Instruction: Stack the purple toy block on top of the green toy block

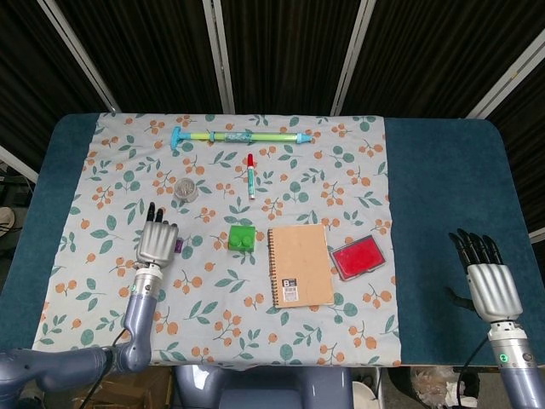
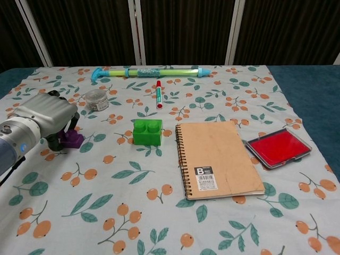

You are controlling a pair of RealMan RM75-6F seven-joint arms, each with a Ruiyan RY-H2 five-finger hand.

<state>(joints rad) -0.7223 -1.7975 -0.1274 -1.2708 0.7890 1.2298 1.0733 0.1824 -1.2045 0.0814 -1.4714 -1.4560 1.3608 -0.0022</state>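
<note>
The purple block (image 2: pixel 70 139) rests on the floral cloth, left of the green block (image 2: pixel 147 131). My left hand (image 2: pixel 45 118) hovers palm-down right over the purple block, dark fingers (image 2: pixel 53 140) reaching down beside it; only a sliver of the purple block (image 1: pixel 180 247) peeks out at the hand's right edge in the head view. The left hand (image 1: pixel 158 240) has two fingers stretched forward and the others bent down by the purple block, and no firm grip shows. The green block (image 1: pixel 241 238) stands free beside the notebook. My right hand (image 1: pixel 489 277) is open over the blue table at the far right.
A tan spiral notebook (image 1: pixel 301 264) lies just right of the green block, with a red stamp pad (image 1: pixel 358 258) beyond it. A small round jar (image 1: pixel 186 189), a red marker (image 1: pixel 251 175) and a long green-blue toy pump (image 1: pixel 238 136) lie further back.
</note>
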